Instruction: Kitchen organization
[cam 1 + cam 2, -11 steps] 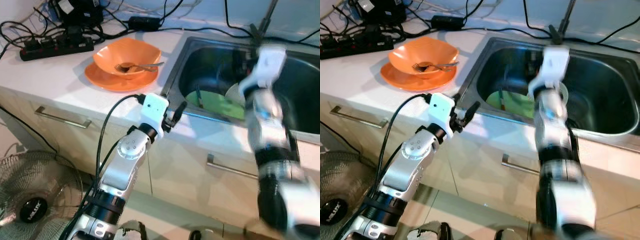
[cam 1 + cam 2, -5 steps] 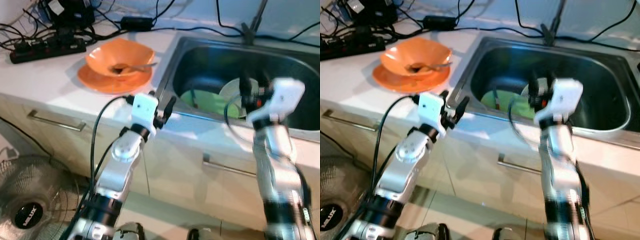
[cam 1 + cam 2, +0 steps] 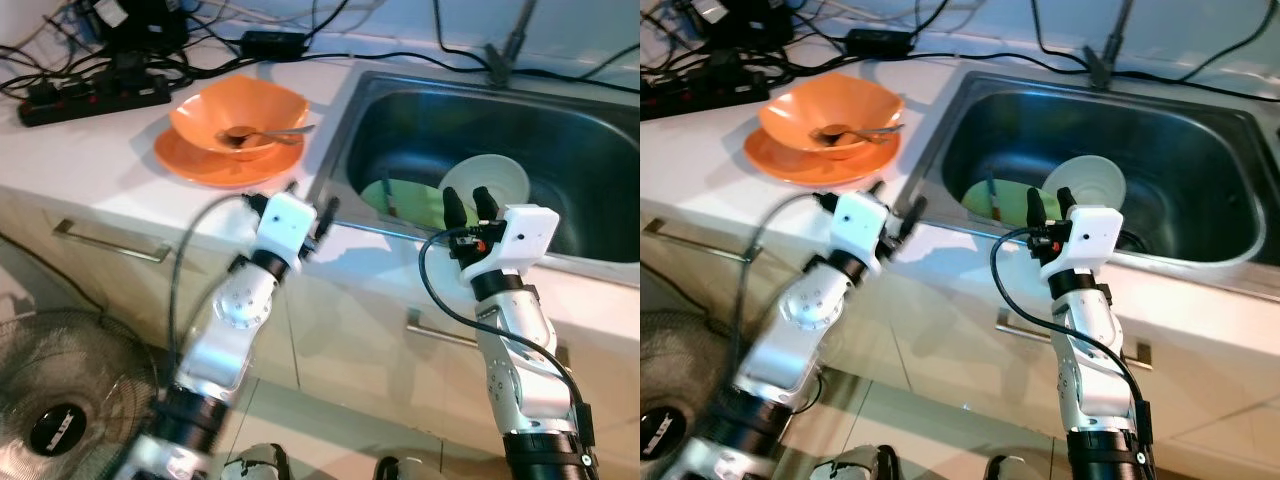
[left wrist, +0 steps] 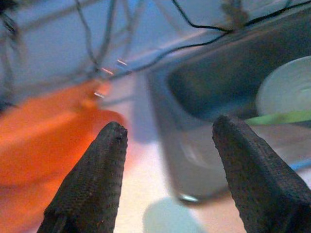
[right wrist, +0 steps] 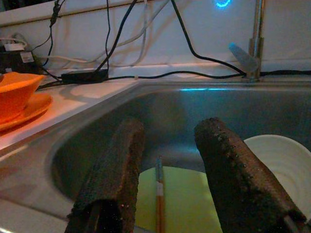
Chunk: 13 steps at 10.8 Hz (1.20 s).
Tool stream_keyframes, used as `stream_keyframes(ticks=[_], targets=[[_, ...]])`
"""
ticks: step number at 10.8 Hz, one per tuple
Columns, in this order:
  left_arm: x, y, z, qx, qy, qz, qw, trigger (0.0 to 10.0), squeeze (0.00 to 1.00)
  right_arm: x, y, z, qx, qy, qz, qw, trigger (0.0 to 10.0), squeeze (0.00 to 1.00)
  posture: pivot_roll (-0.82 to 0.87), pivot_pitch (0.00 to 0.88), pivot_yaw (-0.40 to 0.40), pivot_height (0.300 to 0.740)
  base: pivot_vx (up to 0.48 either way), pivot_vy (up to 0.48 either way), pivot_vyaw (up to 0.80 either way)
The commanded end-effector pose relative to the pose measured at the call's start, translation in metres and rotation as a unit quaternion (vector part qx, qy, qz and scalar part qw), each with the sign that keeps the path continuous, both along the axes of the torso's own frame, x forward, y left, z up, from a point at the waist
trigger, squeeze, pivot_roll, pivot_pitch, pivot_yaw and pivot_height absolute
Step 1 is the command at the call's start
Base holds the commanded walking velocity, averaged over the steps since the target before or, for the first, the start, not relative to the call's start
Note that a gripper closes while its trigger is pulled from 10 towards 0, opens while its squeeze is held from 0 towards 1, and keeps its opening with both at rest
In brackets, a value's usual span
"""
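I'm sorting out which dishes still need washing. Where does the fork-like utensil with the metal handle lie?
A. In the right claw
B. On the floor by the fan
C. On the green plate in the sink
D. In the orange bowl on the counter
D: the metal utensil rests inside the orange bowl, which sits on an orange plate on the counter, left of the sink.
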State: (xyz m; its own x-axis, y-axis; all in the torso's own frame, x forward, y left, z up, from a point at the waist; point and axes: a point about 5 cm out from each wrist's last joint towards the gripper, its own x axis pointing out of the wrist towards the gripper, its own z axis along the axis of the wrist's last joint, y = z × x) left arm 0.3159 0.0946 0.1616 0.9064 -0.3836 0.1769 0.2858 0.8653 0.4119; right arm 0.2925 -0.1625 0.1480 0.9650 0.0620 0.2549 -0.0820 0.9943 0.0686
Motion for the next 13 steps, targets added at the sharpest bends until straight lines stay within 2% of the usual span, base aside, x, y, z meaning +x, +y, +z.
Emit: stream_keyframes(ticks=[1, 3, 4, 7, 10, 13], targets=[[0.003, -0.004, 0.018, 0.054, -0.056, -0.001, 0.997, 10.0, 0.00, 0.002, 0.002, -0.001, 0.004, 0.006, 0.000, 1.000, 10.0, 0.00, 0.02, 0.082, 0.030, 0.740, 0.000, 0.000, 0.00], [0.009, -0.002, 0.035, 0.159, -0.117, 0.010, 0.980, 10.0, 0.00, 0.003, 0.004, -0.004, 0.006, 0.010, 0.000, 1.000, 10.0, 0.00, 0.02, 0.084, 0.032, 0.740, 0.000, 0.000, 0.00], [0.013, 0.000, 0.039, 0.214, -0.138, 0.013, 0.967, 10.0, 0.00, 0.003, 0.006, -0.004, 0.008, 0.011, -0.001, 1.000, 10.0, 0.00, 0.02, 0.085, 0.033, 0.740, 0.000, 0.000, 0.00], [0.028, 0.003, 0.029, 0.313, -0.132, 0.024, 0.940, 10.0, 0.00, 0.005, 0.008, -0.005, 0.013, 0.013, -0.003, 1.000, 10.0, 0.00, 0.02, 0.083, 0.035, 0.740, 0.000, 0.000, 0.00], [0.044, 0.010, 0.025, 0.342, -0.111, 0.056, 0.931, 10.0, 0.00, 0.007, 0.008, -0.006, 0.014, 0.015, -0.003, 1.000, 10.0, 0.00, 0.02, 0.087, 0.031, 0.740, 0.000, 0.000, 0.00], [0.053, 0.003, 0.027, 0.345, -0.115, 0.060, 0.929, 10.0, 0.00, 0.008, 0.008, -0.006, 0.021, 0.017, -0.005, 1.000, 10.0, 0.00, 0.02, 0.092, 0.034, 0.740, 0.000, 0.000, 0.00]])
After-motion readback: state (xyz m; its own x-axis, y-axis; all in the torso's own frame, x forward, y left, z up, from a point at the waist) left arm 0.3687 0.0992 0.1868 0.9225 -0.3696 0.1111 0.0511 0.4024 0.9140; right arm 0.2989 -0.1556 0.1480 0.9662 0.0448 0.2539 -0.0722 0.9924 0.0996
